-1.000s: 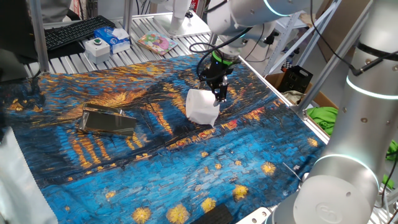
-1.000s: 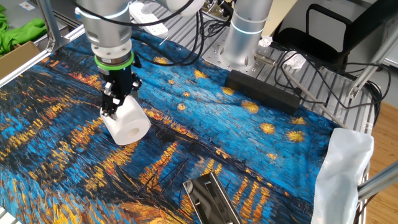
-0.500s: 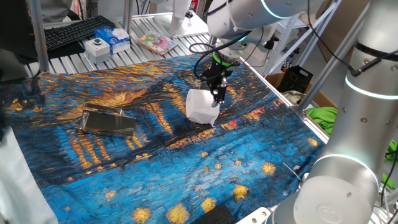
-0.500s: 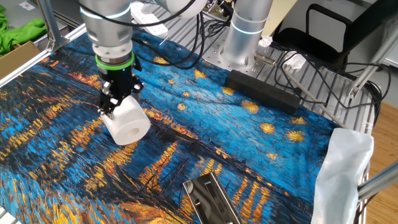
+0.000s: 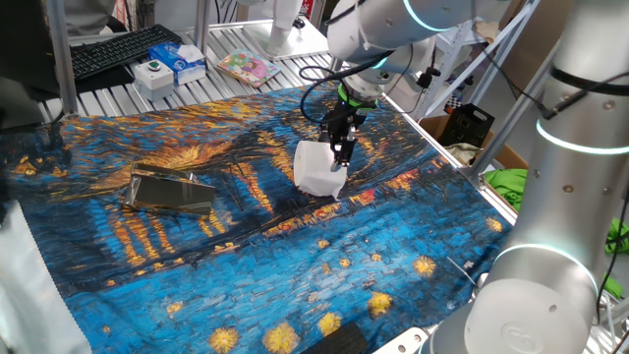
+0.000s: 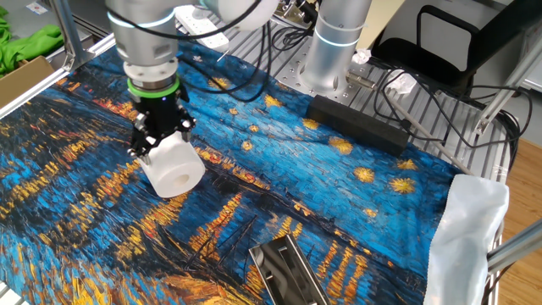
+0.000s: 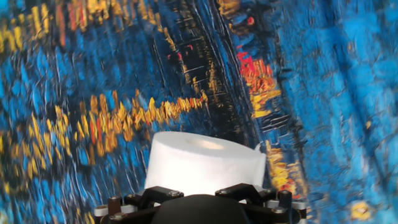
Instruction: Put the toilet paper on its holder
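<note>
The roll (image 5: 317,169) is seen lying on the blue-and-gold painted cloth (image 5: 295,265), its hollow core facing sideways in the other fixed view. The gripper (image 6: 158,144) is set down over the roll's top, with a dark finger (image 6: 138,142) at each side; the jaws are spread around the roll, and whether they press it cannot be told. The holder (image 5: 173,190) lies flat on the cloth, well apart from the roll. No readable writing is made out on the roll, holder or cloth.
</note>
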Tool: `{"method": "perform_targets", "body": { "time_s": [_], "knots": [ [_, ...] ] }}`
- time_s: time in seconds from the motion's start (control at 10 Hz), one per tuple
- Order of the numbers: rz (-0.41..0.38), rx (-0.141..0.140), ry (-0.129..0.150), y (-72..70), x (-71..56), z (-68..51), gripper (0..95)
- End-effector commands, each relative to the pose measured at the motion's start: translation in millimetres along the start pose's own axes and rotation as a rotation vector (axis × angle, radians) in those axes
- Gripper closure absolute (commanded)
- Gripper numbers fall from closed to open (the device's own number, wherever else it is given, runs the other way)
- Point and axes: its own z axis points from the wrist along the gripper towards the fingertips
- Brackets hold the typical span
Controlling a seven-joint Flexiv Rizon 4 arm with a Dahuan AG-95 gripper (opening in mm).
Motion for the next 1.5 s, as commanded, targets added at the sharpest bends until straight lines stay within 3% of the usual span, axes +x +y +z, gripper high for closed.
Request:
{"method": "perform_targets", "body": {
  "time_s": [0.1,0.2,0.3,0.4,0.5,0.6,0.9,1.5],
  "knots": [
    [0.015,-0.003,0.005,1.2,-1.6,3.5,0.0],
    [0.012,-0.006,0.005,0.8,-1.7,4.8,0.0],
    [0.004,-0.009,0.001,0.2,-1.5,6.7,19.0],
    [-0.013,-0.010,-0.009,0.0,-1.4,7.5,19.0],
    [-0.025,-0.004,-0.011,0.1,-1.3,7.2,38.0],
    [-0.042,-0.004,-0.024,0.7,-1.0,5.9,95.0],
    [-0.068,-0.004,-0.038,1.7,-0.5,3.2,95.0],
    [-0.099,0.021,-0.035,3.3,1.8,-5.3,95.0]
  ]
}}
